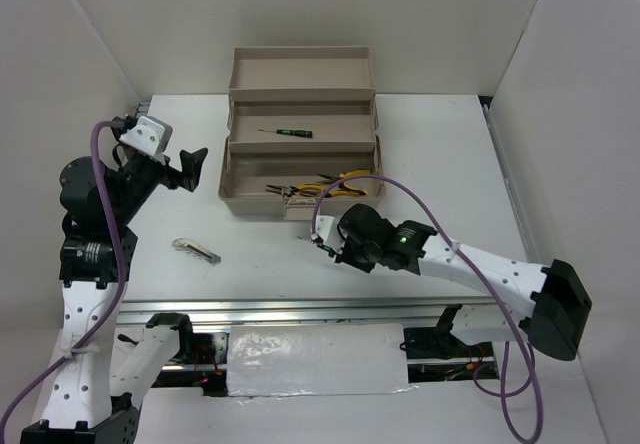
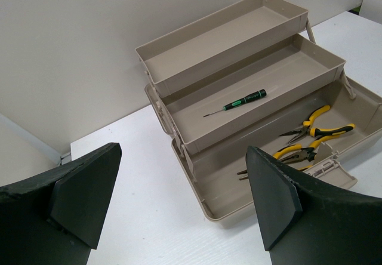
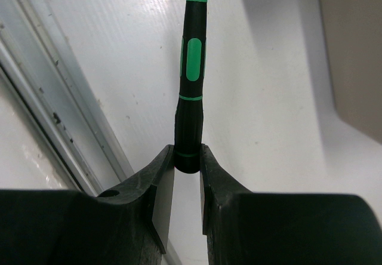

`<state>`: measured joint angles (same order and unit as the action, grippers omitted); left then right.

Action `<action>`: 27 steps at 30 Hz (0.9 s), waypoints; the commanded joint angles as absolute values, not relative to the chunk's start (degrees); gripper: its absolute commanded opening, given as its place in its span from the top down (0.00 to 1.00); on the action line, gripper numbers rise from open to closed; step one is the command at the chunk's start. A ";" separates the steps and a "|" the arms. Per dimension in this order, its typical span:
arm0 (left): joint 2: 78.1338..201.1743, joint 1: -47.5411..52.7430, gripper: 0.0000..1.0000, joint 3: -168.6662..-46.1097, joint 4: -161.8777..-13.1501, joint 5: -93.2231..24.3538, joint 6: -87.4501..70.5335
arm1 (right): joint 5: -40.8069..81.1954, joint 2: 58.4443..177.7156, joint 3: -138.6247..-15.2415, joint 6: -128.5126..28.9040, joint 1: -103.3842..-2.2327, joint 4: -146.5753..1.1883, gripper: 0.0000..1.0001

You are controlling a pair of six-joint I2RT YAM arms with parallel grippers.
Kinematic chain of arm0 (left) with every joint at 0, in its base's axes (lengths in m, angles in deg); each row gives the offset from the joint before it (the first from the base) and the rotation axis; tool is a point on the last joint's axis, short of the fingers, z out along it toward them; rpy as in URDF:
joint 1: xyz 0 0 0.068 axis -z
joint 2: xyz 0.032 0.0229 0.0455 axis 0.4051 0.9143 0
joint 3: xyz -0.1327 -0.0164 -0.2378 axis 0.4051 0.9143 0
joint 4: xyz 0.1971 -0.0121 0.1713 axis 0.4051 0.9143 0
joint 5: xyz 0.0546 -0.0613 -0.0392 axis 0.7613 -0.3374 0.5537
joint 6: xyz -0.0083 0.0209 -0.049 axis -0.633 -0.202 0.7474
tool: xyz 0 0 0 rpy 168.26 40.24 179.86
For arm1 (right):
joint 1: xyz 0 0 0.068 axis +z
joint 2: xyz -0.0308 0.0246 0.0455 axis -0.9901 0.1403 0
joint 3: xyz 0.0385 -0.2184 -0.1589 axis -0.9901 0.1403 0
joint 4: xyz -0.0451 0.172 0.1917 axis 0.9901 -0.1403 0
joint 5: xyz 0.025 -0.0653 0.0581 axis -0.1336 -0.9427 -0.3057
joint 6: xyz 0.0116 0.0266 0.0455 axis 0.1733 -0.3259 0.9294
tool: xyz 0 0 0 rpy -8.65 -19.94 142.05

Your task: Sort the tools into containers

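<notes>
Though near toolbox (image 1: pixel 262 207), screwdriver (image 3: pixel 191 80) in claw (image 3: pixel 187 159)

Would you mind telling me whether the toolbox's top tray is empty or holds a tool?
Empty: the top tray shows only bare beige floor, while a screwdriver lies in the middle tray below.

Toolbox (image 1: pixel 300 207): one, beige, opened into three stepped tiers. Screwdrivers, dark with green marks: two counted, the middle-tier screwdriver (image 2: pixel 237 103) and the held screwdriver (image 3: pixel 191 80) pinched in the right gripper (image 3: pixel 187 163). Long-nose pliers (image 2: pixel 315 114), yellow-and-black handles: two pairs clear in the bottom tier. They overlap, and a finger blocks part of the left wrist view, so any further pair cannot be counted. Small grey metal tool (image 1: pixel 195 251): one, on the table (image 1: pixel 450 164). Arms: two, each with one two-finger gripper. The left gripper (image 1: pixel 197 169) is spread and holds nothing.
</notes>
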<state>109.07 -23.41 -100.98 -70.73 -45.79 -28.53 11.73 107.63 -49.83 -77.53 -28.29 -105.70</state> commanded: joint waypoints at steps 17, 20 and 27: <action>112.50 -23.64 0.01 -100.87 -69.24 -45.16 -23.55 | 3.15 117.20 -73.79 -123.23 -48.61 -82.92 1.00; 112.94 -25.57 0.01 -100.70 -67.22 -44.02 -23.73 | 3.42 126.89 -82.91 -126.57 -52.40 -79.84 1.00; 111.63 -28.03 0.01 -97.98 -62.65 -43.49 -23.64 | 3.42 142.46 -92.79 -131.23 -56.01 -74.83 1.00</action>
